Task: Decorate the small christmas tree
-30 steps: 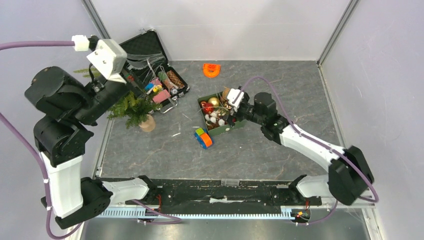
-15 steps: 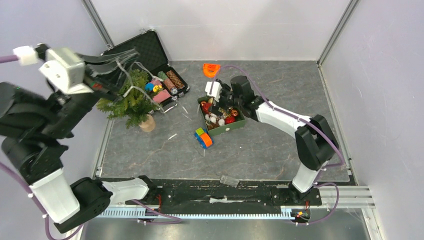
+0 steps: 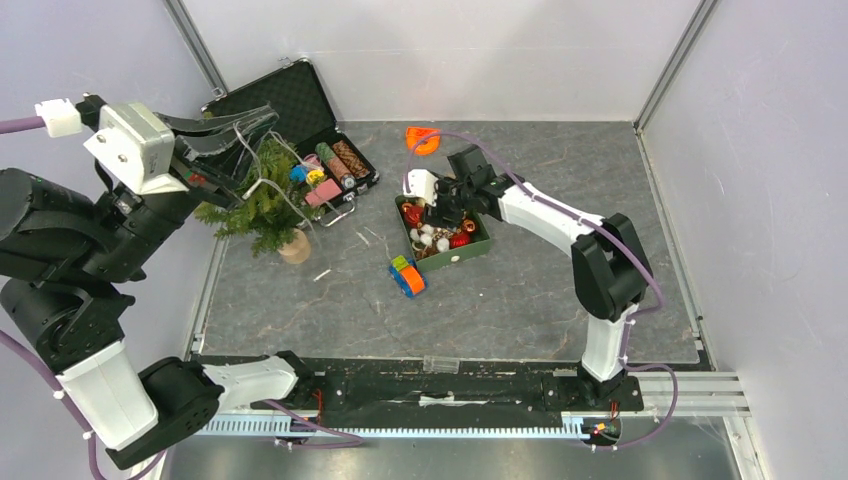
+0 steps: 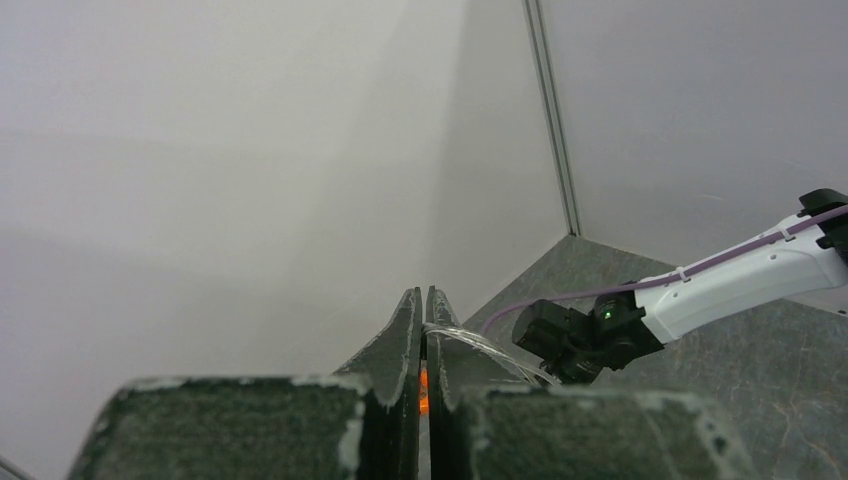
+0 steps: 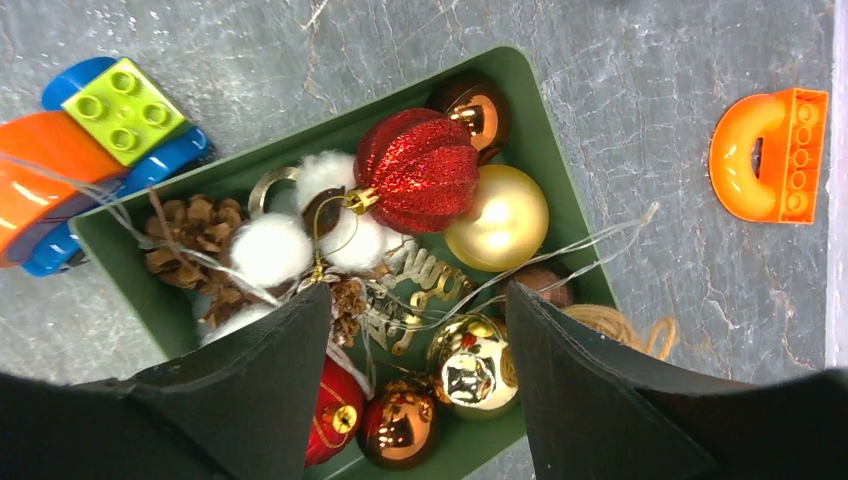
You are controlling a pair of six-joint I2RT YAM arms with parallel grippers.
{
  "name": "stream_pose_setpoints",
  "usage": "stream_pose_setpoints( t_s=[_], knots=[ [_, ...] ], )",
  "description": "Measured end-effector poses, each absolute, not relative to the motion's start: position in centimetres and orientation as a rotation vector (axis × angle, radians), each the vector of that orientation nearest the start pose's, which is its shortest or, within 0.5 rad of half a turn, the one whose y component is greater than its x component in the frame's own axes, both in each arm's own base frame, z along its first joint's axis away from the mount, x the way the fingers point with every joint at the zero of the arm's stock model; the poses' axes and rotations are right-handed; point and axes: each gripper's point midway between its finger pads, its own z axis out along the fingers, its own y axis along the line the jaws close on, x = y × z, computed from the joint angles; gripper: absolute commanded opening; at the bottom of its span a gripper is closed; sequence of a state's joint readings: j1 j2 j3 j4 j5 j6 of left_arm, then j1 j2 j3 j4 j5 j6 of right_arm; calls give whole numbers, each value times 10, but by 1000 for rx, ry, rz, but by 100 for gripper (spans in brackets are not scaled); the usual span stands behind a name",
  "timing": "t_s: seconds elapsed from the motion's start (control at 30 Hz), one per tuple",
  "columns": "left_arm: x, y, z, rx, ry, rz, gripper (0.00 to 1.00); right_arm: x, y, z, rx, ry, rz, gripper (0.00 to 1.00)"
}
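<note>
Seen from my remote desk, top cam: nearest the arm bases, a toy block stack (image 3: 407, 277), green brick over orange and blue, lies on the grey table (image 3: 520, 300) just beside the near-left corner of the green box (image 5: 125, 255). My R gripper (image 5: 418, 295) hangs over that box, jaws apart w/ nothing gripped, fingers (image 5: 270, 390) framing a gold script ornament (image 5: 425, 278). Below it sit a red glitter bauble (image 5: 418, 170), a gold bauble (image 5: 497, 218), white pompoms (image 5: 272, 250), a pine cone (image 5: 190, 232) and small shiny balls (image 5: 470, 365), w/ thin clear threads (image 5: 580, 250) trailing across. Further left, the small christmas tree (image 3: 262, 205) stands on its stump base (image 3: 295, 247) near the table's left edge, just in front of the open black case (image 3: 300, 100). Above the tree my L gripper (image 4: 426, 296) is raised, jaws pressed together on a thin clear strand (image 4: 480, 342), which hangs down across the branches in top cam. The case tray holds colourful bits too small to name. Farthest back, an orange arch block (image 5: 768, 155) lies alone, apart from the box.
</note>
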State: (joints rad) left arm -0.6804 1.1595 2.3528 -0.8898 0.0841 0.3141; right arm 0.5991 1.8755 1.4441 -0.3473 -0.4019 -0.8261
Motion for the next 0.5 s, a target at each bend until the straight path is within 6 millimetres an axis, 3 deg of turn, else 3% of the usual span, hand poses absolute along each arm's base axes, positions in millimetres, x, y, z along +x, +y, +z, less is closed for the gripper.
stream_pose_setpoints(
  t_s=[0.27,0.5],
  knots=[
    [160,-132,636,684,1108,-367,2,399,311,100,-1729,1671,358,67],
    [160,-132,635,686,1109,-365,2,401,285,116,-1700,1681,375,68]
  ],
)
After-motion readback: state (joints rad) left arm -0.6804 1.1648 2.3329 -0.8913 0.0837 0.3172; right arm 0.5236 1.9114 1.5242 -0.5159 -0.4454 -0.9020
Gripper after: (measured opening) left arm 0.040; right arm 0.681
